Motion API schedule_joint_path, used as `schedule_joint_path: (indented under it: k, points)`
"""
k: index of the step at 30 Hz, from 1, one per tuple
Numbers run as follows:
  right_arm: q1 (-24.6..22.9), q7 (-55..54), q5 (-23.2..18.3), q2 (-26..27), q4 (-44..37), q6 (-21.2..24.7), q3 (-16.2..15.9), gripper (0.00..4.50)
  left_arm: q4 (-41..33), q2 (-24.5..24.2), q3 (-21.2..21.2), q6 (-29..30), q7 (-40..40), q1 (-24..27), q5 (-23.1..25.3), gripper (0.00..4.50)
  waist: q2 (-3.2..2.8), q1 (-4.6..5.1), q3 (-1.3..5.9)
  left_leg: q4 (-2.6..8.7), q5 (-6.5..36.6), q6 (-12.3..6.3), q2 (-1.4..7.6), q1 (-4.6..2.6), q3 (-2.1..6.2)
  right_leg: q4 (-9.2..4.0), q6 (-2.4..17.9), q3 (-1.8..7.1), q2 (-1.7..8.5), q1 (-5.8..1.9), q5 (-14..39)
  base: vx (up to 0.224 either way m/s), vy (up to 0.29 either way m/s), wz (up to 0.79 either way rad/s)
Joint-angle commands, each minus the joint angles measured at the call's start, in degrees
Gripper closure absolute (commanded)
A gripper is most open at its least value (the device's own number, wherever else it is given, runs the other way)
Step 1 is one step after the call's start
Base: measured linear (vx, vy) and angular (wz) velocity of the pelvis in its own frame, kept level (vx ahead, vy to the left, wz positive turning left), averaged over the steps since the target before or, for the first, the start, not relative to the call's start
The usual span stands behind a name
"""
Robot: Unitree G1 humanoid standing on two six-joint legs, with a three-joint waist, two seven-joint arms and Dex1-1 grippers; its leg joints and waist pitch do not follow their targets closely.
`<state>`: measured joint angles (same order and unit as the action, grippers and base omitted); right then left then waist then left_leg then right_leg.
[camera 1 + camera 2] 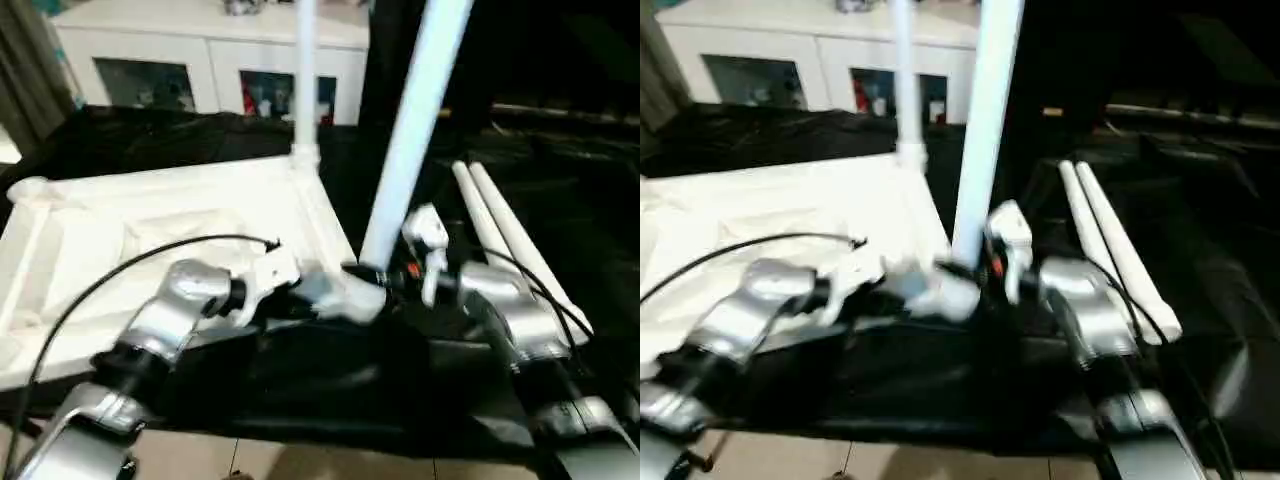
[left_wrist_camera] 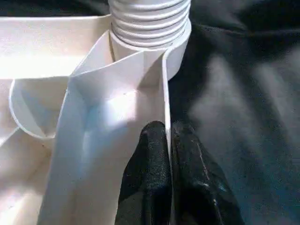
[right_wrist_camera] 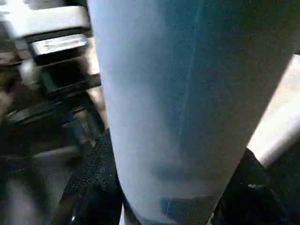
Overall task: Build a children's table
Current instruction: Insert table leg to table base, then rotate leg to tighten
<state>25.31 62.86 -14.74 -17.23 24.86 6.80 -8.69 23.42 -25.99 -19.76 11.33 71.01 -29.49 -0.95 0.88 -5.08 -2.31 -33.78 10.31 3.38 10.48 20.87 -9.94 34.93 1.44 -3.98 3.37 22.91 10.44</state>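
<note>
The white tabletop (image 1: 150, 230) lies upside down on black cloth, ribbed side up. One white leg (image 1: 305, 70) stands upright in its far right corner socket. A second leg (image 1: 415, 120) leans slightly, its threaded end (image 2: 150, 23) sitting at the near right corner socket. My right gripper (image 1: 385, 272) is shut on this leg low down, with a black finger (image 3: 93, 173) on either side of the tube. Close beside that socket, my left gripper (image 2: 168, 129) is shut on the tabletop's thin rim wall. Two more legs (image 1: 505, 235) lie side by side on the cloth to the right.
A white cabinet with glass doors (image 1: 210, 50) stands behind the work. Black cloth (image 1: 330, 380) covers the work surface up to its near edge, with tiled floor (image 1: 250, 460) below. A black cable (image 1: 120, 270) loops over my left forearm.
</note>
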Motion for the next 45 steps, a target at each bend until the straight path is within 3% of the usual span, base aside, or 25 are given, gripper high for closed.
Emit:
schedule_joint_path:
  k: [1, 3, 5, 7, 9, 10, 11, 12, 13, 15, 17, 18, 20, 22, 24, 27, 35, 36, 39, 43, 45]
  points:
    - [-4.4, 1.4, 2.3, -2.4, 3.8, 3.3, -3.0, 2.62, -8.8, -0.9, -2.2, 0.8, 9.3, 0.0, -4.8, 4.50, -1.32, -0.17, 2.62, 4.77, 19.0, -0.31, 3.31, -1.10, 1.24, -4.96, 10.7, 3.18, 5.25, -2.31, 18.8, 0.000, 0.000, 0.00]
    - [-4.6, 1.9, 2.3, -2.6, 3.4, 3.1, -3.1, 2.62, -9.7, -1.5, -2.5, 1.0, 9.9, 0.3, -4.7, 4.50, -0.98, -0.01, 2.46, 4.89, 20.7, 0.11, 3.23, -1.14, 1.28, -5.28, 10.2, 3.20, 5.15, -2.17, 20.9, 0.000, 0.000, 0.00]
    - [-4.4, 1.6, 2.6, -2.4, 3.8, 2.6, -2.6, 2.62, -10.0, -1.6, -2.6, 0.5, 9.6, 0.5, -4.0, 4.50, -1.29, 0.15, 2.26, 4.96, 22.7, 0.79, 3.16, -1.33, 1.42, -5.62, 9.7, 3.15, 5.16, -2.00, 23.4, 0.000, 0.000, 0.00]
    - [-3.8, 0.0, 3.0, -1.8, 4.9, 2.1, -1.8, 2.62, -8.7, -0.9, -2.3, -0.1, 7.3, -0.1, -2.7, 4.50, -1.14, 0.16, 2.09, 5.00, 24.5, 1.22, 3.08, -1.62, 1.58, -5.95, 8.9, 3.12, 5.29, -1.89, 26.6, 0.000, 0.000, 0.00]
    - [-1.6, -7.7, 5.1, -0.5, 9.1, 1.4, -0.4, 2.62, -3.6, 0.9, -1.6, -2.3, 0.8, -2.1, 0.4, 4.50, -1.13, 0.38, 1.83, 4.95, 26.4, 1.79, 2.92, -2.06, 1.79, -6.55, 7.5, 2.92, 5.32, -1.55, 31.1, 0.000, 0.000, 0.00]
    - [-0.6, -11.3, 6.2, 0.0, 11.0, 0.7, 0.1, 2.62, -1.7, 1.5, -1.3, -2.6, -1.9, -3.0, 1.6, 4.50, -1.43, 0.45, 1.70, 4.81, 27.3, 2.13, 2.76, -2.46, 1.77, -6.74, 7.1, 2.80, 5.26, -1.14, 32.8, 0.000, 0.000, 0.00]
    - [0.4, -14.8, 6.9, 0.6, 12.9, 0.1, 0.8, 2.62, -0.3, 2.2, -1.0, -2.2, -3.9, -3.6, 2.0, 4.50, -1.15, 0.62, 1.74, 4.63, 28.7, 2.50, 2.50, -2.80, 2.04, -7.22, 5.7, 2.46, 5.39, -1.22, 36.2, 0.000, 0.000, 0.00]
    - [1.7, -19.6, 7.5, 1.4, 15.5, -0.1, 1.9, 2.62, 1.1, 3.2, -0.3, -0.9, -6.1, -4.3, 2.0, 4.50, -1.20, 0.74, 1.72, 4.68, 28.8, 2.61, 2.52, -2.74, 2.16, -7.26, 5.2, 2.38, 5.51, -1.24, 37.2, 0.000, 0.000, 0.00]
    - [2.9, -23.2, 7.5, 2.2, 17.7, 0.7, 2.8, 2.62, 2.4, 4.5, 0.6, 1.0, -8.4, -5.0, 1.6, 4.50, -1.22, 1.14, 1.93, 4.85, 28.4, 2.82, 2.49, -2.22, 2.53, -7.23, 4.5, 1.92, 5.62, -1.71, 37.3, 0.000, 0.000, 0.00]
    - [4.1, -26.9, 7.6, 2.9, 20.0, 1.5, 3.5, 2.62, 3.9, 5.9, 1.5, 2.4, -10.7, -5.7, 1.4, 4.50, -1.46, 1.64, 2.04, 5.24, 28.7, 2.78, 2.75, -1.76, 2.81, -7.20, 4.9, 1.65, 5.59, -2.17, 34.3, 0.000, 0.000, 0.00]
    - [6.7, -35.5, 7.5, 4.7, 25.1, 3.3, 5.2, 2.62, 7.1, 9.2, 2.9, 5.2, -16.4, -7.5, 1.5, 4.50, -1.54, 2.29, 1.90, 5.30, 29.6, 3.10, 2.79, -1.77, 2.79, -6.97, 6.3, 1.66, 5.44, -1.88, 31.7, 0.000, 0.000, 0.00]
    - [7.7, -38.9, 7.2, 5.5, 27.1, 3.9, 6.0, 2.62, 8.3, 10.5, 3.4, 6.3, -18.6, -8.1, 1.5, 4.50, -1.23, 2.41, 2.08, 5.09, 30.4, 2.86, 2.63, -2.10, 2.71, -7.19, 6.3, 1.55, 5.52, -1.85, 31.9, 0.000, 0.000, 0.00]
    - [10.4, -48.4, 5.7, 7.3, 32.4, 4.4, 8.6, 2.62, 11.6, 14.6, 5.1, 10.1, -25.9, -9.9, 2.2, 4.50, -1.50, 2.58, 2.05, 5.06, 29.4, 2.75, 2.54, -2.00, 2.62, -7.18, 7.0, 1.55, 5.64, -1.85, 30.9, 0.000, 0.000, 0.00]
    - [12.2, -54.6, 4.8, 8.3, 35.8, 3.9, 10.2, 2.62, 13.2, 17.4, 6.1, 12.7, -31.1, -11.0, 3.0, 4.50, -1.57, 2.62, 2.00, 4.87, 30.1, 2.53, 2.51, -2.41, 2.45, -7.60, 6.8, 1.36, 5.66, -1.57, 31.2, 0.000, 0.000, 0.00]
    - [14.4, -60.3, 4.7, 9.5, 39.7, 2.4, 11.3, 2.62, 13.9, 20.9, 6.8, 15.2, -36.0, -12.0, 3.3, 4.50, -1.18, 2.68, 1.97, 5.08, 30.4, 1.85, 2.46, -1.93, 2.51, -7.80, 6.0, 0.88, 5.60, -1.94, 30.9, 0.000, 0.000, 0.00]
    - [15.5, -62.1, 4.5, 10.3, 40.9, 1.8, 11.8, 2.62, 13.2, 22.5, 6.4, 15.9, -37.8, -11.9, 3.9, 4.50, -1.18, 2.83, 2.02, 4.99, 31.0, 1.37, 2.35, -2.05, 2.43, -8.07, 5.2, 0.38, 5.74, -1.76, 31.2, 0.000, 0.000, 0.00]
    - [18.4, -60.8, 4.1, 12.5, 43.6, -2.7, 12.3, 2.62, 15.1, 22.5, 5.7, 14.7, -39.9, -12.4, 4.9, 4.50, -1.10, 2.79, 2.07, 5.19, 30.3, 0.85, 2.45, -1.83, 2.26, -7.91, 5.6, 0.72, 5.91, -1.47, 30.0, 0.000, 0.000, 0.00]
    - [18.7, -59.1, 3.6, 12.6, 43.7, -3.2, 12.5, 2.06, 15.1, 22.4, 5.7, 14.7, -39.9, -12.5, 4.9, 4.50, -1.20, 2.87, 2.07, 5.18, 30.7, 0.92, 2.48, -1.83, 2.26, -7.88, 5.7, 0.72, 5.92, -1.46, 30.0, 0.000, 0.000, 0.00]
    - [19.9, -55.9, 2.7, 12.8, 43.4, -5.3, 13.4, 1.89, 15.2, 21.9, 5.5, 13.8, -39.5, -12.6, 5.1, 4.50, -1.27, 2.90, 2.05, 5.22, 31.1, 0.78, 2.57, -1.90, 2.27, -7.96, 5.8, 0.81, 5.94, -1.42, 30.0, 0.000, 0.000, 0.00]
    - [21.3, -51.8, 3.1, 12.3, 42.3, -7.6, 12.9, 1.44, 14.9, 20.8, 4.7, 12.2, -38.0, -12.5, 5.5, 4.50, -1.03, 2.53, 2.22, 5.30, 27.8, -0.11, 2.58, -1.40, 2.00, -7.39, 7.5, 1.07, 6.02, -1.88, 26.7, 0.000, 0.000, 0.00]
    - [21.8, -47.7, 2.3, 11.9, 40.6, -8.1, 12.9, 1.40, 14.7, 20.2, 4.4, 11.0, -36.8, -12.2, 5.5, 4.50, -1.19, 2.05, 2.49, 5.28, 22.4, -1.32, 2.72, -0.79, 1.59, -6.78, 9.6, 1.53, 6.20, -2.54, 21.3, 0.000, 0.000, 0.00]
